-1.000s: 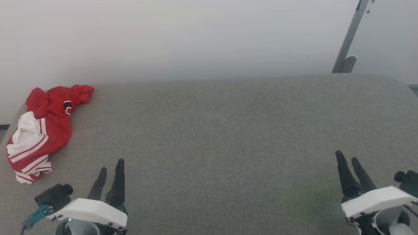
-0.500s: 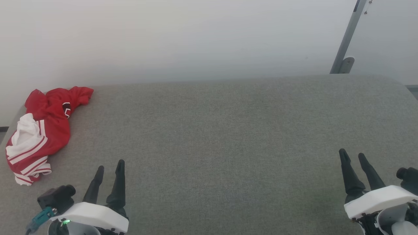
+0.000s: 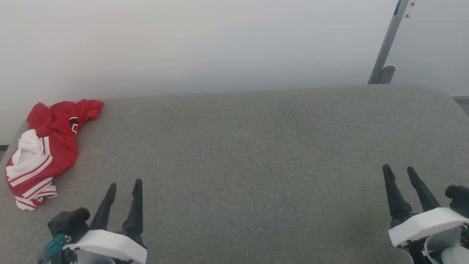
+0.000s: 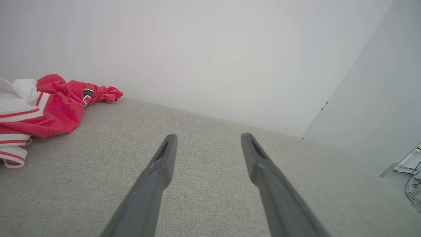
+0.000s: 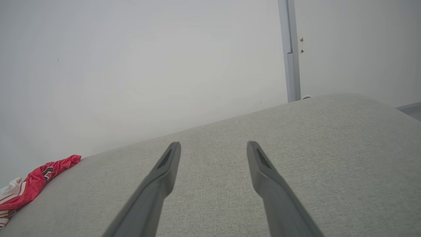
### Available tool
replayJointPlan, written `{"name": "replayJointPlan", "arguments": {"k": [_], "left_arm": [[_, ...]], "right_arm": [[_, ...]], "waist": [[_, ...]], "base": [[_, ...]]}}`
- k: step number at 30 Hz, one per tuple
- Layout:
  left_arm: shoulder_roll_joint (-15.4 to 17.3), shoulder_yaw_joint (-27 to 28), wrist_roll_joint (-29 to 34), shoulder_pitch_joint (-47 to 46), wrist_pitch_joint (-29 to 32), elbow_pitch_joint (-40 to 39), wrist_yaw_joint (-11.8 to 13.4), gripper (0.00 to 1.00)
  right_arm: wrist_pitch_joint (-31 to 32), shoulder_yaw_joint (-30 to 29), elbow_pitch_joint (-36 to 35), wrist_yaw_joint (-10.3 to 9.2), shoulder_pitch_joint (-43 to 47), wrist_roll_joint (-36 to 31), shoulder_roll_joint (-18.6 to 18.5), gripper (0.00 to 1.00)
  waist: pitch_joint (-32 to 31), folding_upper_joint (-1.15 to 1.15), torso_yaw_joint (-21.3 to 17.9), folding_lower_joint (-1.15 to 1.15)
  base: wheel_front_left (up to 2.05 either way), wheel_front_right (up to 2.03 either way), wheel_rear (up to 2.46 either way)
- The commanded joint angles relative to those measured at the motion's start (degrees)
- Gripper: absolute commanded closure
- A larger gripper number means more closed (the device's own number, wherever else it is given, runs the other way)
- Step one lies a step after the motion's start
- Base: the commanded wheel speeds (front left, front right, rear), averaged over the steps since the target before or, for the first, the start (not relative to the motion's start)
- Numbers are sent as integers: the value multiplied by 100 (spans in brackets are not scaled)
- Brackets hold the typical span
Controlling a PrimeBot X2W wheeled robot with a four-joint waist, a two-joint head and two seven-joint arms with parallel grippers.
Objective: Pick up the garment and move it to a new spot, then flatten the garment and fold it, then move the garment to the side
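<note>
Brightly, softly, evenly lit; faintly shadowed beneath the garment (image 4: 56, 108) (stretched wide toward the wrist views' edges); washed pale and hazy at the wall (image 3: 183, 44).

I find my left end effector (image 3: 125, 183) at the lower left of the head view, its two long dark fingers (image 3: 134, 209) spread well apart, pointing forward and holding nothing. My right end effector (image 3: 398, 168) sits at the lower right in a matching pose, fingers parted and empty, leaning slightly leftward. A white wrist housing (image 3: 106, 244) shows behind each.
</note>
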Motion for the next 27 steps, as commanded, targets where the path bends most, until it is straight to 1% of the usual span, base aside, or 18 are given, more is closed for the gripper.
{"name": "replayJointPlan", "arguments": {"k": [1, 12, 27], "left_arm": [[4, 19, 156, 40, -57, -49, -33, 0], [-30, 59, 710, 56, -197, -87, -96, 0], [-71, 84, 1297, 110, -345, -122, -149, 0]], "right_arm": [[-63, 18, -67, 2, -1, -126, -59, 0], [-189, 60, -125, 2, 25, -611, -141, 0], [-323, 106, -171, 2, 44, -1146, -234, 0]], "waist": [[-3, 0, -2, 0], [-35, 0, -29, 0], [-89, 0, -56, 0]], "base": [[0, 0, 0], [0, 0, 0], [0, 0, 0]]}}
